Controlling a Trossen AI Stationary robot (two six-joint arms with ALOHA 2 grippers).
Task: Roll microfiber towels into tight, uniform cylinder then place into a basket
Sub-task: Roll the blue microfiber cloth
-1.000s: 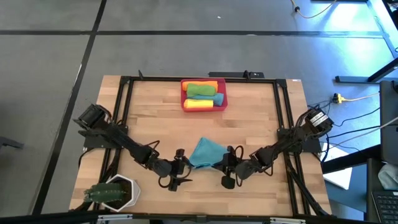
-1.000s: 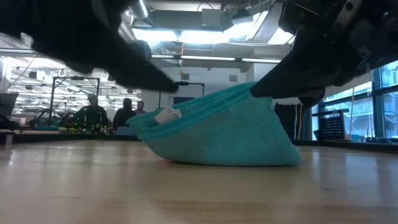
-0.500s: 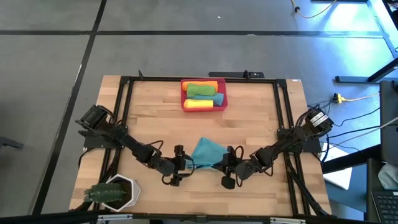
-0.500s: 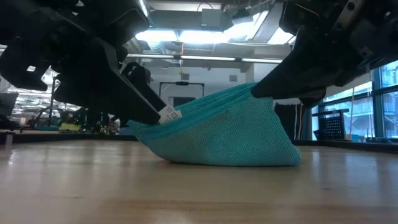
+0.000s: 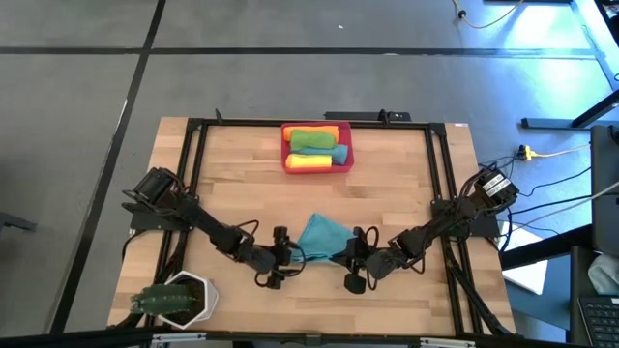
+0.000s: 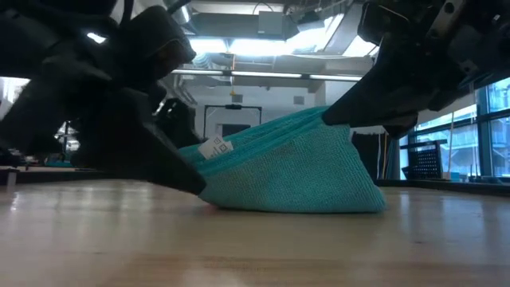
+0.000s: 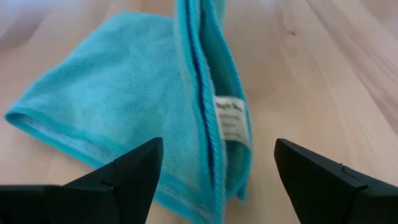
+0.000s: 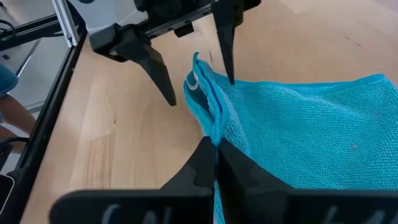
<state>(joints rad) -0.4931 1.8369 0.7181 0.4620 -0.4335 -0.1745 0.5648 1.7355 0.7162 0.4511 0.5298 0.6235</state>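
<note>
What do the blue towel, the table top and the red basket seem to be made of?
Teal towel: looks like soft microfiber cloth; a fine looped nap, stitched edge and sewn-in white label show.
Table top: apparently light wood with a smooth matt finish; plank seams and grain are visible.
Basket: probably moulded plastic, with an even red-pink colour and thin low walls.

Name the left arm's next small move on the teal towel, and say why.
Probably ease the open left pincer forward and shut on the teal towel at its tagged edge: that edge sits between the fingers, ungripped, while the right pincer is shut on the opposite side.
</note>
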